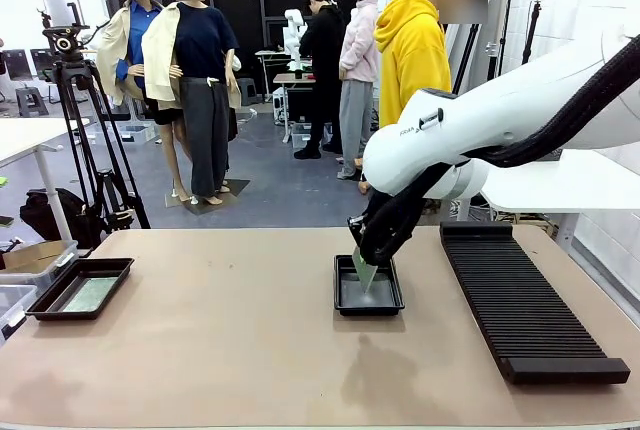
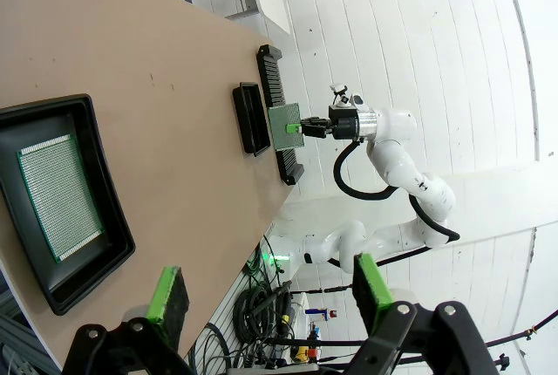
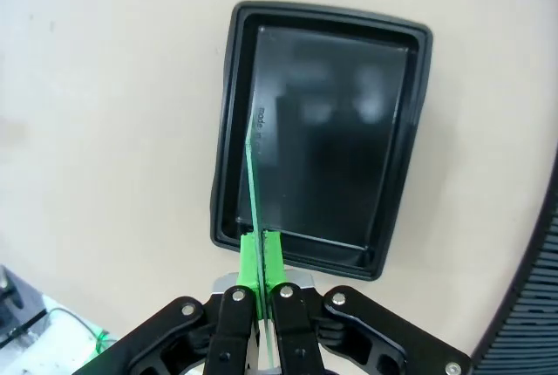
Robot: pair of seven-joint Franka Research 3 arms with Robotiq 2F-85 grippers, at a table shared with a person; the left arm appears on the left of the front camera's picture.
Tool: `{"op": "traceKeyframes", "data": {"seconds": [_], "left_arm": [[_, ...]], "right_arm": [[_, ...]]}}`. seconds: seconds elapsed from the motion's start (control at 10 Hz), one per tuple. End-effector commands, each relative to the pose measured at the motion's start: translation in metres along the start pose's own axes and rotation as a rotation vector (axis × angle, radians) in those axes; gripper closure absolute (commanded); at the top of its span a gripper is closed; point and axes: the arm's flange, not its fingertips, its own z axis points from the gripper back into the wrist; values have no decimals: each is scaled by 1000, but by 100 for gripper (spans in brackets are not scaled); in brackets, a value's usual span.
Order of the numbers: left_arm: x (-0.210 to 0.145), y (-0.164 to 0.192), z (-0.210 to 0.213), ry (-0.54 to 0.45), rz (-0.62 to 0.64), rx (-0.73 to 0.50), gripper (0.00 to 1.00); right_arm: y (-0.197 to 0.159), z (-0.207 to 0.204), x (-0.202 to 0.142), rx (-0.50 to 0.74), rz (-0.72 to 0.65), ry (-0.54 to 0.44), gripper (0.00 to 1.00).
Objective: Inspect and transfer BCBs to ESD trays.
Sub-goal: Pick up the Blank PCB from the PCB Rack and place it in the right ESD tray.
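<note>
My right gripper (image 1: 362, 242) is shut on a green BCB (image 1: 365, 270), which hangs tilted over the middle ESD tray (image 1: 370, 312). In the right wrist view the BCB (image 3: 253, 187) is seen edge-on between the green pads (image 3: 248, 257), above the near left side of the tray (image 3: 228, 131), whose floor is bare. A second ESD tray (image 1: 115, 290) sits at the table's left with another BCB (image 1: 90, 295) lying flat in it. My left gripper (image 2: 268, 292) is open and holds nothing, off to the side of that tray (image 2: 109, 183) and its BCB (image 2: 57, 196).
A long black ribbed rack (image 1: 520, 300) lies along the table's right side, next to the middle tray. Boxes (image 1: 35, 260) stand off the left edge. A person in a yellow hoodie (image 1: 410, 50) stands beyond the far side. Bare tabletop (image 1: 230, 330) separates the trays.
</note>
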Motion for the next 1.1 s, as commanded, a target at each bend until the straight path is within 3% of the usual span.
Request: {"op": "traceKeyframes", "data": {"seconds": [0.0,1.0], "left_arm": [[0,-2,0,-5,-1,11,0],[0,-2,0,-5,-1,11,0]], "right_arm": [[-4,-2,-7,-18,13,-6,100],[-1,-2,-2,-8,6,4,100]]}}
